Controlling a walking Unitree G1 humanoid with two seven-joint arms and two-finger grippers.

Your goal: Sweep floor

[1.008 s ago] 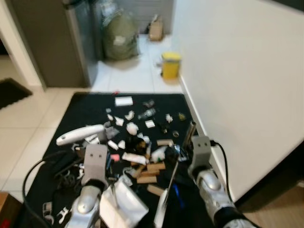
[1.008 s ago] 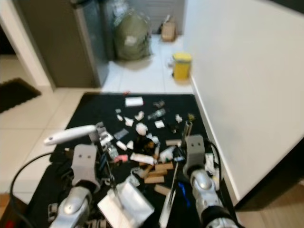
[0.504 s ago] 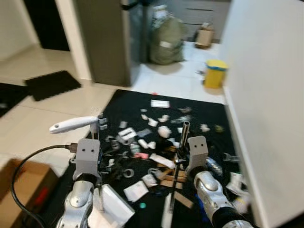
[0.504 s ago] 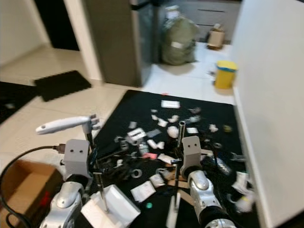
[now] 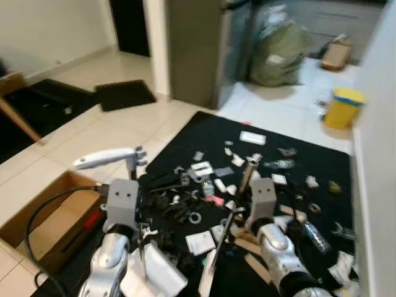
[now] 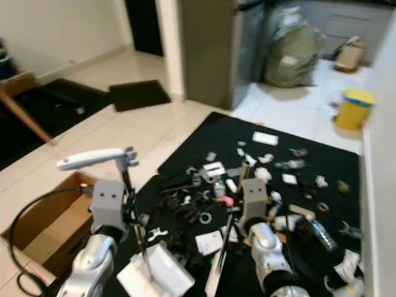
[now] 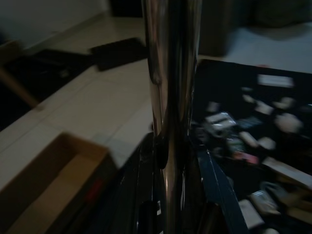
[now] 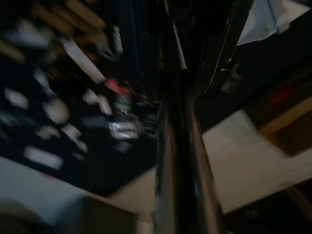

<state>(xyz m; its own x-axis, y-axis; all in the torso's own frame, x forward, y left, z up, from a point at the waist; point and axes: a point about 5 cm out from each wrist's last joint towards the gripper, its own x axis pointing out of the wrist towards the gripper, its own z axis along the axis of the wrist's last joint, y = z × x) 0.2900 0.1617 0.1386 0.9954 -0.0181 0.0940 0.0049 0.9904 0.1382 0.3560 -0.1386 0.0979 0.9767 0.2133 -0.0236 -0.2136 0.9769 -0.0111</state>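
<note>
The left fingers (image 7: pixel 146 214) sit on both sides of a shiny metal pole (image 7: pixel 170 97), so they look like they pinch it. The right fingers (image 8: pixel 214 58) are dark and blurry beside another shiny pole (image 8: pixel 183 161), and I cannot tell if they squeeze it. The left pole goes down to a white dustpan (image 5: pixel 151 278) and up to a white handle (image 5: pixel 105 159). The right pole looks like the broom stick (image 5: pixel 232 216). Both poles are hard, round and smooth, so they may slip or spin. A firm hold low down should steer them best. They look light. The floor to sweep is a flat black mat (image 5: pixel 297 154) in front of the robot, with pale shiny tiles (image 5: pixel 111 133) around it. On the mat lie paper bits (image 5: pixel 201 241), brown sticks (image 5: pixel 257 267) and small metal rings (image 5: pixel 195 217). These are light and may scatter. A cardboard box (image 5: pixel 43 226) sits open at the left.
</note>
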